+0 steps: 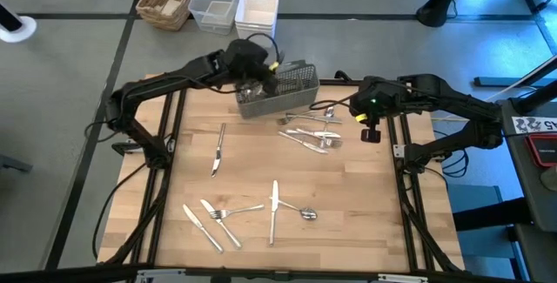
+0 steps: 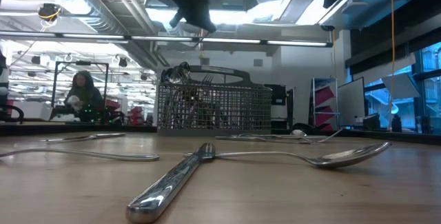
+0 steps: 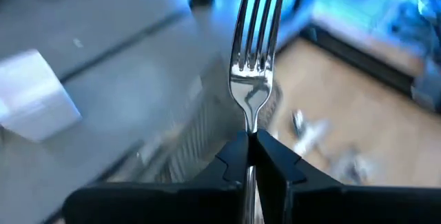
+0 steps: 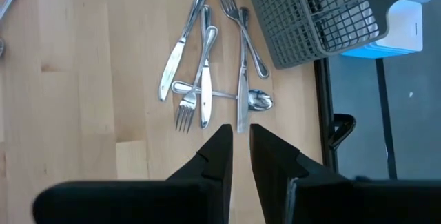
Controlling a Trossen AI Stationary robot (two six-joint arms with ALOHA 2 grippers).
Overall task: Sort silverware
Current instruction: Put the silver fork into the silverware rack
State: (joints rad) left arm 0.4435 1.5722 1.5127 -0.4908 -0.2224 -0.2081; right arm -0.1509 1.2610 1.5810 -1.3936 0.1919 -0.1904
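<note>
My left gripper (image 1: pixel 258 65) is above the far left end of the grey mesh caddy (image 1: pixel 280 89) and is shut on a silver fork (image 3: pixel 255 52). Several pieces stand inside the caddy (image 2: pixel 213 107). My right gripper (image 4: pixel 240 141) hovers over the table near its right edge, its fingers a narrow gap apart and empty, just beside a pile of forks, knives and a spoon (image 4: pixel 213 79). The pile also shows in the high view (image 1: pixel 311 132). One knife (image 1: pixel 218 150) lies alone at mid-left. Several more pieces (image 1: pixel 239 216) lie flat near the front edge. My left gripper pinches the fork between its two fingers (image 3: pixel 275 160) at the neck (image 3: pixel 252 122), just below the tines. The fork runs on along the fingers, tines pointing away from them. The handle is hidden between the fingers. The fork is lifted clear, above the caddy.
A wicker basket (image 1: pixel 167 0), a clear tub (image 1: pixel 215 3) and a white tub (image 1: pixel 257 11) stand on the floor beyond the far edge. Bare wood lies between the pile and the front group. A person (image 2: pixel 83 94) sits far back in the room.
</note>
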